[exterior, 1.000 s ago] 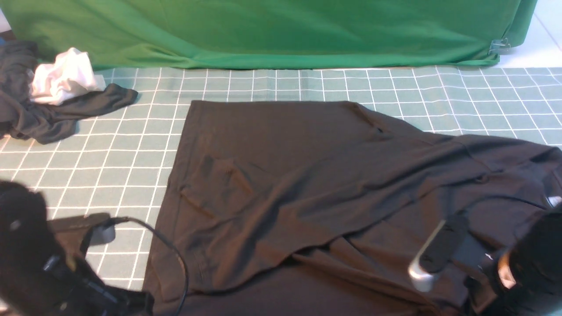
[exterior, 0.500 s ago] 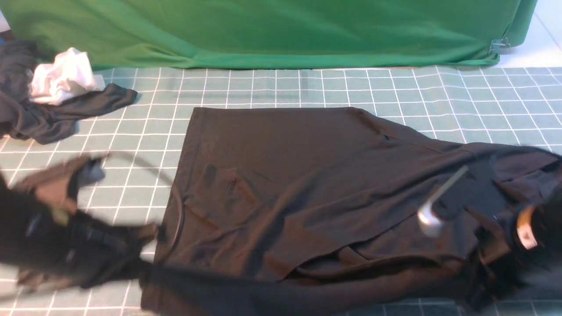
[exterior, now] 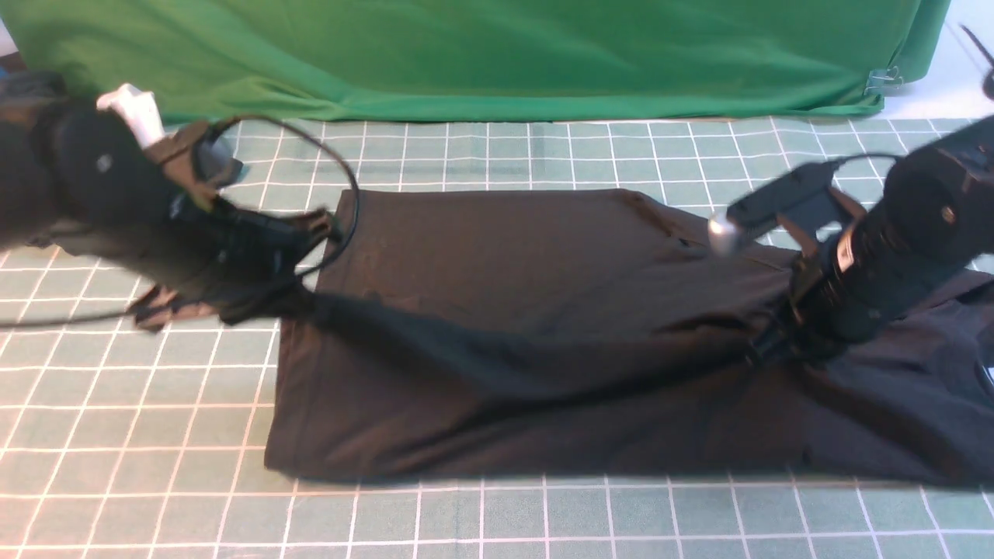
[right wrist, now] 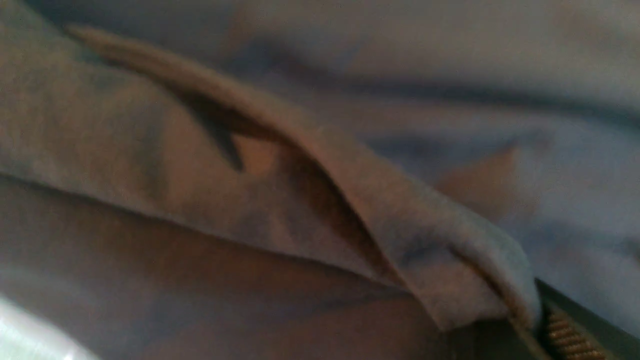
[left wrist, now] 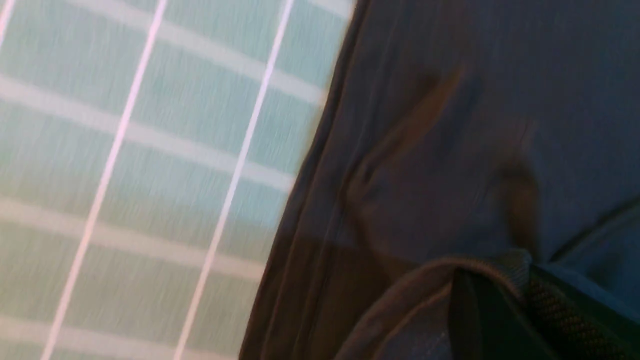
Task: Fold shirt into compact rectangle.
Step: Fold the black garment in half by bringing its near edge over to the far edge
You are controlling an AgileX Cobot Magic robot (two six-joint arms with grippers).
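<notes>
The desk (exterior: 466, 520), covered in a pale green checked cloth, fills the front view, with the green backdrop cloth (exterior: 466, 54) hung along its 12 o'clock edge. The shirt (exterior: 505, 256) is the next biggest thing. It lies from the middle of the desk out toward 3 o'clock, where it runs out of frame in looser, bunched folds.

The step in hand looks like the first long fold. The 6 o'clock edge of the shirt is lifted off the desk and hangs as a sagging ridge between the two arms, partway over the body of the garment. To finish, both grips would need to carry that edge on toward 12 o'clock at an even pace. They would then lay it level with the far edge and keep it taut enough that the slack middle does not wrinkle, before letting go.

The left arm (exterior: 101, 186) reaches in from 9 o'clock and the right arm (exterior: 916, 225) from 3 o'clock. The left fingers (left wrist: 480, 320) are pressed together, with a hemmed edge of the shirt wrapped over them and pinched. The right fingers (right wrist: 565, 335) are likewise closed on a thick folded lip of the same fabric. A small white cloth (exterior: 130, 109) shows at 10 o'clock behind the left arm, well apart from the shirt.
</notes>
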